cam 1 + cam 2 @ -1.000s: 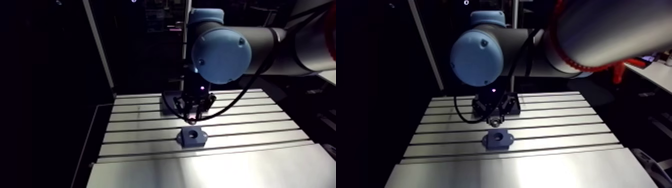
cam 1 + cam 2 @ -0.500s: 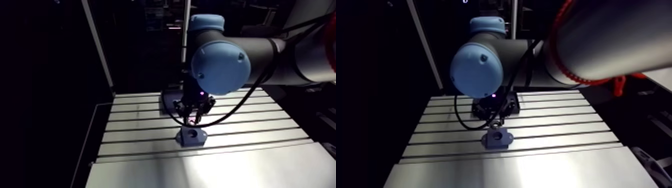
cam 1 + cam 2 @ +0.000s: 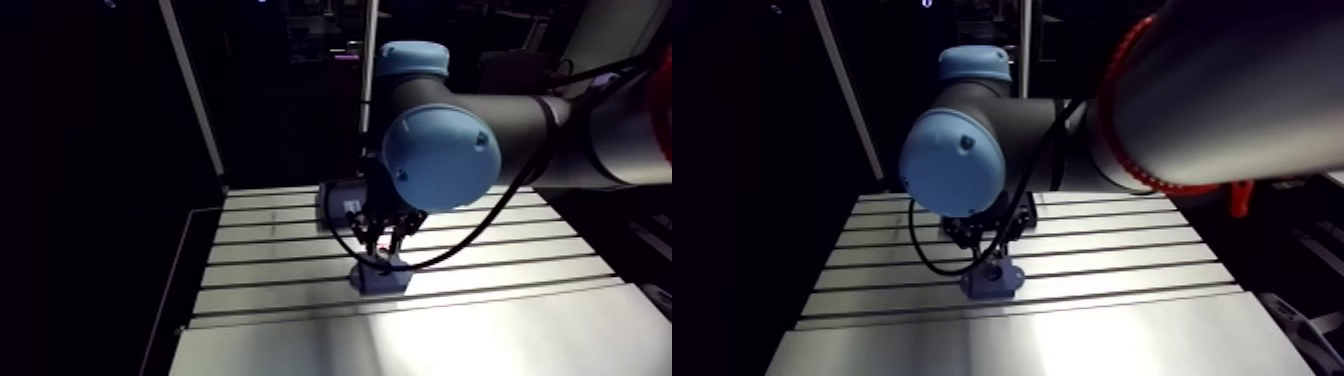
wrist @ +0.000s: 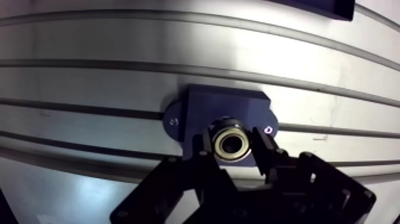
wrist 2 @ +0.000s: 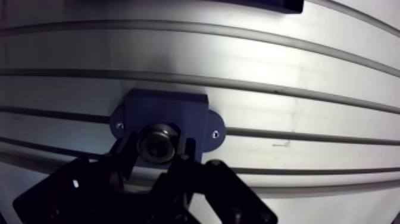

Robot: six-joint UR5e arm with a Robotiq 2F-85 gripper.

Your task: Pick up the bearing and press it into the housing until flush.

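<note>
Gripper (image 5: 157,149) is right down over the housing (image 4: 220,104) now. The two fingers (image 4: 265,152) are clamped on the bearing (image 4: 231,143), one on each side of the shiny ring. Looking down past the gripper, I can see the bearing's face and its centre hole plainly.

The housing sits flat on the table (image 4: 89,77), a dark block with a rounded ear and a screw on either side. The bearing hangs between those screws, just where I'd expect the bore to be. The bore is hidden under the ring, so I can't say whether the bearing has entered it or only sits at its mouth.

From the arm view, the fingertips look very close to the housing's top, possibly touching.

So, as I read it, the pick-up is done and the line-up looks good. The pressing is what's left. The fingers grip the ring's sides, which suggests it stands proud of the block, so it isn't flush yet. I reckon the job is a bit over halfway done, with the push and the release to come.
</note>
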